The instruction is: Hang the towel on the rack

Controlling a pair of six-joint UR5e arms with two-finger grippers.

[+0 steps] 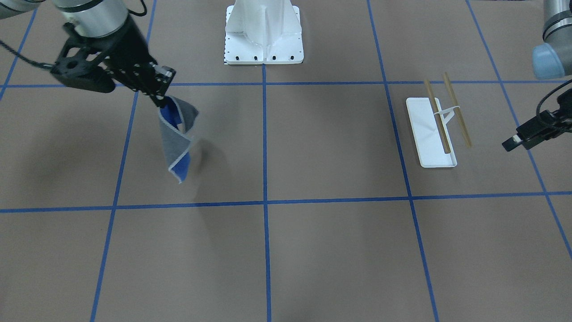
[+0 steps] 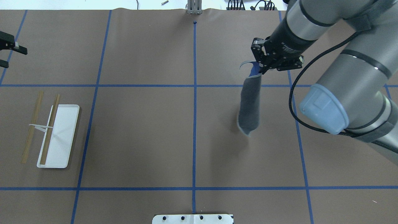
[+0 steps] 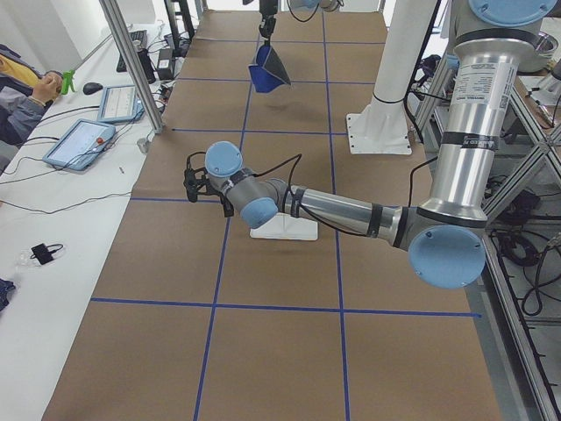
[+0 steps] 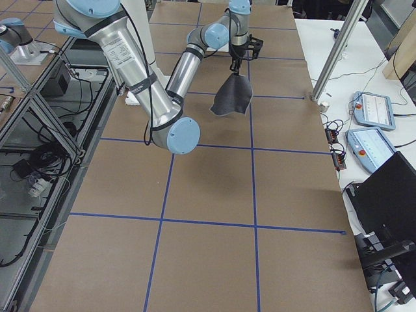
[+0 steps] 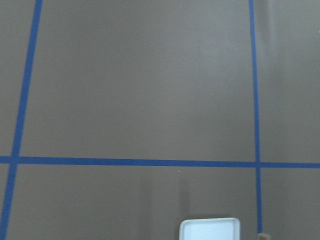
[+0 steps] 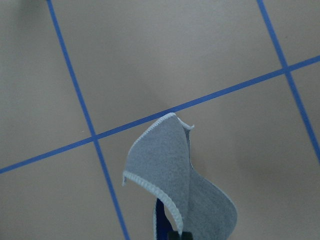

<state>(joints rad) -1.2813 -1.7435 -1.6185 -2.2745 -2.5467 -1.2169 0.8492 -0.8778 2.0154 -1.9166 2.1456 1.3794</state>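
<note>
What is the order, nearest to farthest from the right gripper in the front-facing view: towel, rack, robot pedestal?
1. Grey-and-blue cloth towel, hanging from the right gripper.
2. Large white robot pedestal, top centre.
3. White-based rack with wooden rods, far on view's right.

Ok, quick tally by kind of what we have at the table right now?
towel: 1
rack: 1
end effectors: 2, the right end effector and the left end effector
Total: 4
</note>
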